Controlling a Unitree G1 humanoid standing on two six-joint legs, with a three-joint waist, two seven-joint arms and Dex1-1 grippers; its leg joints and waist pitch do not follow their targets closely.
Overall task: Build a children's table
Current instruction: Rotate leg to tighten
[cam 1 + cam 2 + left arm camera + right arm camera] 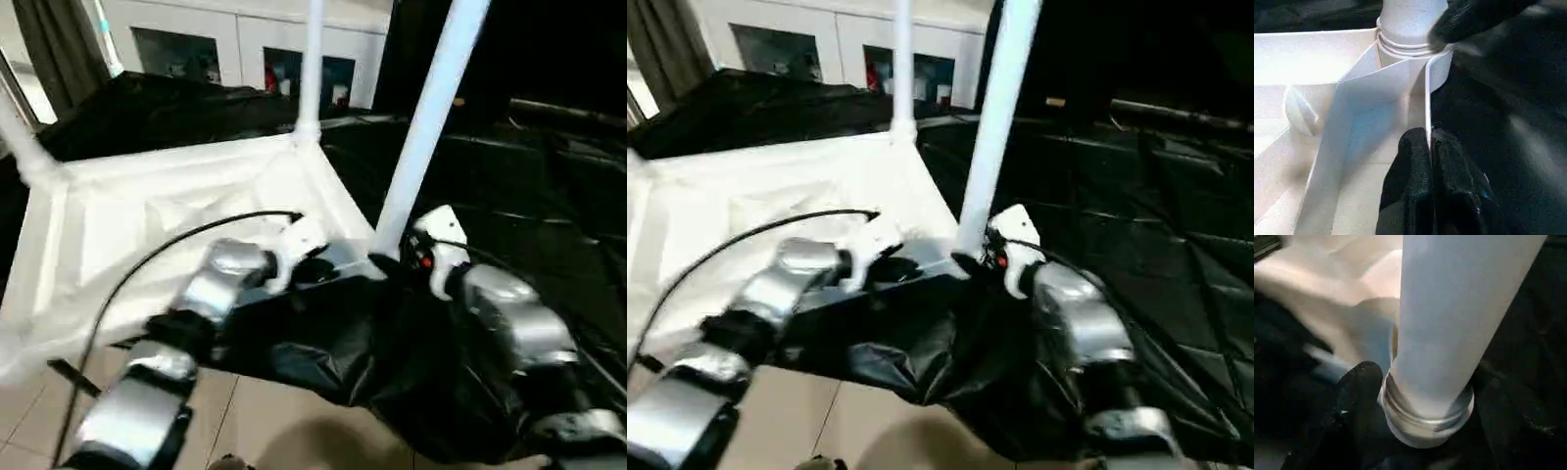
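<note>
My left gripper [1429, 161] is pinching the thin side wall of the top [147, 225], one black finger on each face of the wall, so the upturned slab cannot slide or lift while a leg goes in. My right gripper [1415, 396] is spread around the base of the near leg [428, 117], one finger [1359, 391] against the threaded collar at its 9 o'clock and the other dark on the far side at 3 o'clock. I judge it is there to turn or press the leg home in its socket [1408, 46]. The thread rings are not yet buried, so I judge the leg is only partly seated.

The top lies ribbed side up on black sheeting [509, 235] and fills the scene from my 9 o'clock to 12 o'clock. The near leg rises from its corner at my 1 o'clock, leaning slightly towards 1 o'clock. A second leg [313, 59] stands upright in the far corner at 12 o'clock. A third leg [20, 132] slants out of the corner at 10 o'clock. I cannot see the fourth corner well enough to say what is there.

Behind, at 11 to 12 o'clock, stands a cabinet [245, 44], well apart from the work.

A black cable [157, 250] loops over my left forearm, clear of the socket.
</note>
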